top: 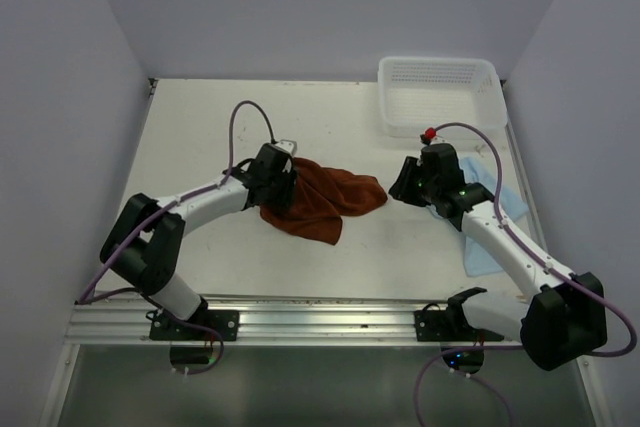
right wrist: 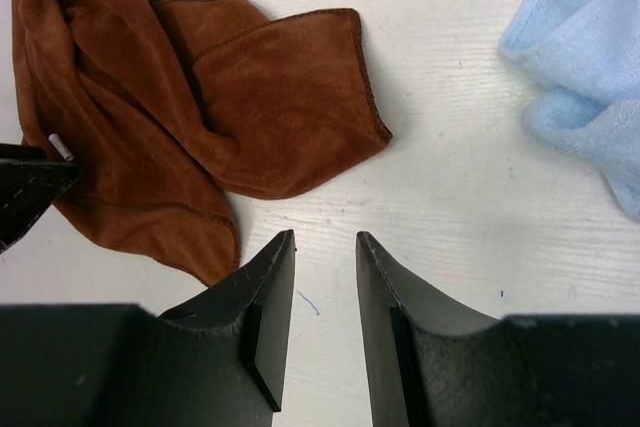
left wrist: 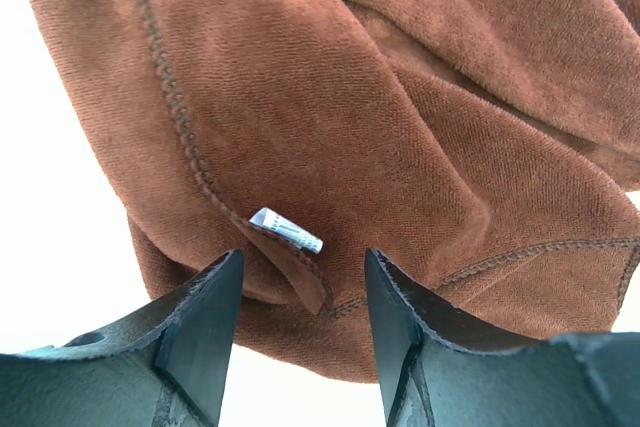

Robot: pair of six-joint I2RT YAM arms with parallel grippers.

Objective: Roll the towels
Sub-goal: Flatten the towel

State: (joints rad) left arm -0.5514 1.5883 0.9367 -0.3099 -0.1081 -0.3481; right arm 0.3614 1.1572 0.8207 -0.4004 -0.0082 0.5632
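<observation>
I am on the rust towel [top: 325, 202] first. It lies crumpled and partly folded over itself at the middle of the table [top: 300, 117], not flat and not yet rolled. My left gripper [left wrist: 300, 267] sits at the towel's 9 o'clock edge. Its jaws are apart and straddle a turned-up bit of stitched hem, with the small white label [left wrist: 286, 230] just ahead of them. I see no pinch on the cloth yet.

My right gripper [right wrist: 325, 237] hovers just off the towel's 3 o'clock side. Its jaws are parted by a narrow gap with only bare tabletop between them, so it holds nothing.

The light blue towel [right wrist: 590, 67] lies bunched at 3 o'clock on the table, partly under my right arm and untouched. The white basket [top: 440, 62] stands at 1 o'clock.

I judge this to be the start of the job: taking hold so I can spread the rust towel. Next I need to close the left jaws on that hem and catch a single layer. From the wrist view I can't be sure how many layers sit there. Then the right gripper must take the far corner so the two can pull the cloth flat before any rolling.
</observation>
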